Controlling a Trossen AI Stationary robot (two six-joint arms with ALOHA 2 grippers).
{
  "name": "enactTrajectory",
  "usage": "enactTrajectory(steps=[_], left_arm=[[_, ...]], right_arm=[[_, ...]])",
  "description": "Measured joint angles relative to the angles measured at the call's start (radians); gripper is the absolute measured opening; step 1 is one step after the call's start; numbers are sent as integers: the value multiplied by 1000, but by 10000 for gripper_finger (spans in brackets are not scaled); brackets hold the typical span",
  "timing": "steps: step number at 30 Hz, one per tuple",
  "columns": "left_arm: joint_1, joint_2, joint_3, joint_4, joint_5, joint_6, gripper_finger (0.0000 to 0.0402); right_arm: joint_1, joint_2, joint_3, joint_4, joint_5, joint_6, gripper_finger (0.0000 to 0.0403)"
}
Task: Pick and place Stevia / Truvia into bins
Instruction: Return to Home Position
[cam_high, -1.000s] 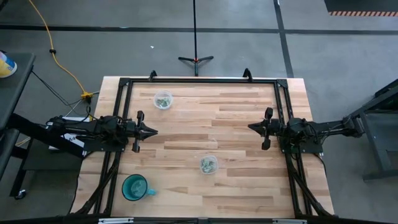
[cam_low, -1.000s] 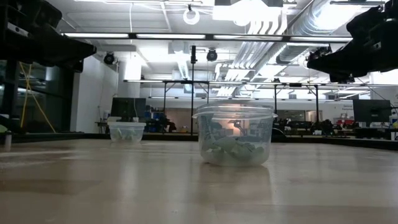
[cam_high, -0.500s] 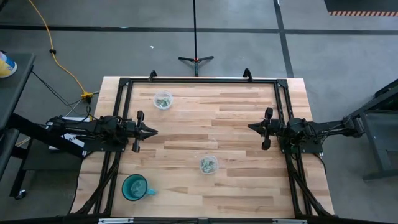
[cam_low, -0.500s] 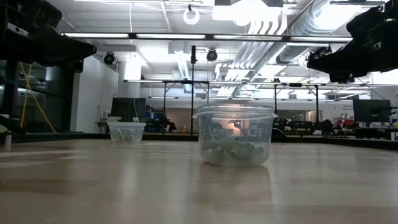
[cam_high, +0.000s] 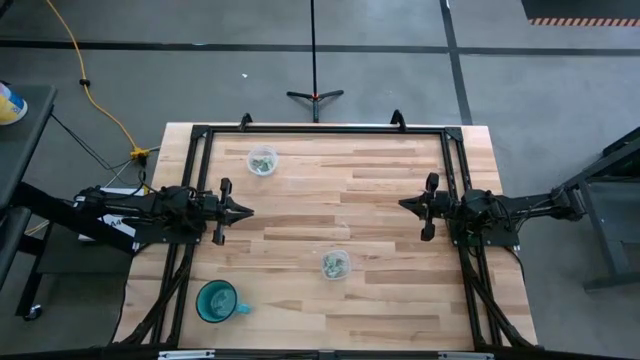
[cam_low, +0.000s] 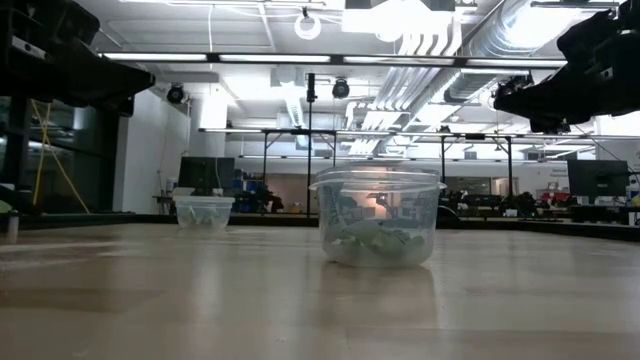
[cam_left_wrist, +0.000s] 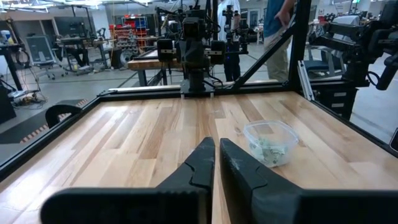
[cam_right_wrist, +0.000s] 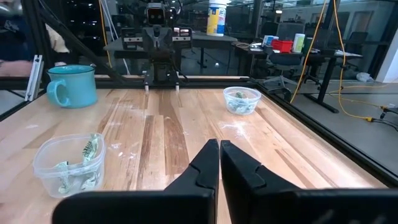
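1. The Stevia sachets (cam_low: 378, 244), pale green and white, lie heaped in the bottom of the nearer clear cup (cam_low: 378, 183). This cup stands upright on the worktop (cam_high: 380, 180), toward its front edge and roughly midway between the two arms.
2. More sachets (cam_right_wrist: 241, 104) sit in the farther clear cup (cam_right_wrist: 226, 95), which stands upright near the back left corner, well apart from the first cup.
3. A teal mug (cam_high: 217, 300) stands near the front left corner, apart from both cups.
4. The left gripper (cam_high: 248, 211) hovers above the left side of the worktop and points inward. Its jaws are drawn together to a thin slit and hold nothing.
5. The right gripper (cam_high: 403, 205) hovers above the right side, facing the left one. Its jaws are likewise narrowed to a slit and empty.
6. Both grippers are well apart from the cups.
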Motion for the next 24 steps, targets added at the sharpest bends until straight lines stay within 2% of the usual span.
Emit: enactTrajectory(steps=[24], left_arm=[[0,0,0,0,0,0,56]], right_arm=[[0,0,0,0,0,0,9]])
